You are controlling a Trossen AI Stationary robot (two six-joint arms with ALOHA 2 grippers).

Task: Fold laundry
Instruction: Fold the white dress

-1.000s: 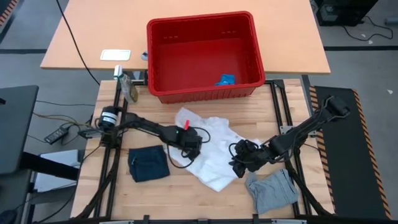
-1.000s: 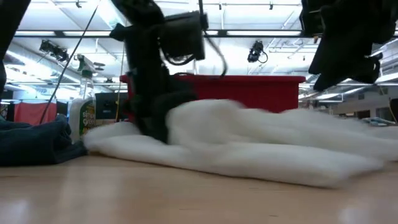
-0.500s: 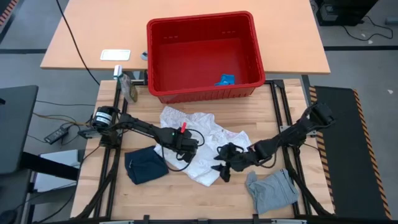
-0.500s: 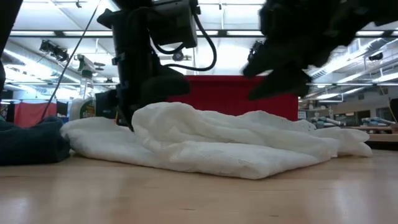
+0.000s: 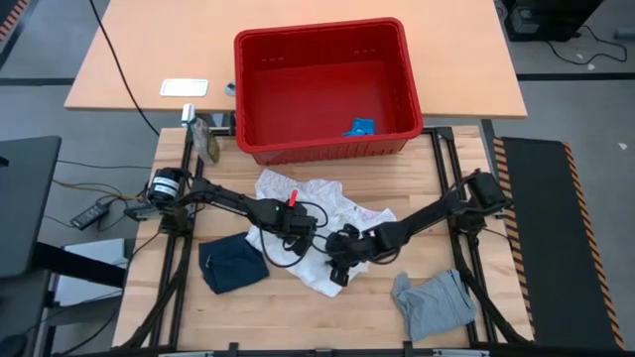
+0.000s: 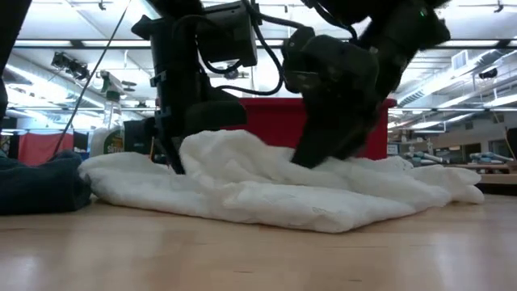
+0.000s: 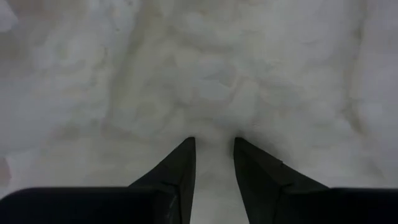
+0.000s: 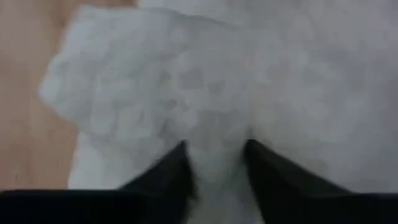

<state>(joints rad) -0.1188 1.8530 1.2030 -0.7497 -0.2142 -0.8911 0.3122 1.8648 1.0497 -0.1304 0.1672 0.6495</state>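
Observation:
The white crinkly cloth [image 5: 322, 213] lies bunched on the wooden table, also in the low view [image 6: 307, 194]. My left gripper [image 5: 301, 238] is part open over its middle left part, seen in the left wrist view [image 7: 213, 146]. My right gripper [image 5: 337, 270] is part open and closing at its near part, seen in the right wrist view [image 8: 214, 152]. The dark navy piece [image 5: 231, 264] lies flat at the near left. The grey piece [image 5: 434, 303] lies at the near right. My left gripper has its two fingers apart at a raised fold of the white cloth [image 7: 213, 127], coming from above and pointing down. The cloth around it rests on the table. My right gripper has its two fingers still apart over the white cloth [image 8: 214, 134] near the cloth's near edge, slanting down from the table's right.
The red plastic basket [image 5: 260, 99] stands at the far edge with a small blue thing [image 5: 359, 126] inside. A spray bottle [image 5: 206, 139] stands at the far left. A black cable loops near the left gripper. Bare wood shows along the near edge.
My right gripper has gone toward the table's left and down onto the white cloth. My left gripper has drawn a little toward the table's left. The cloth has shifted left and is narrower and more bunched.

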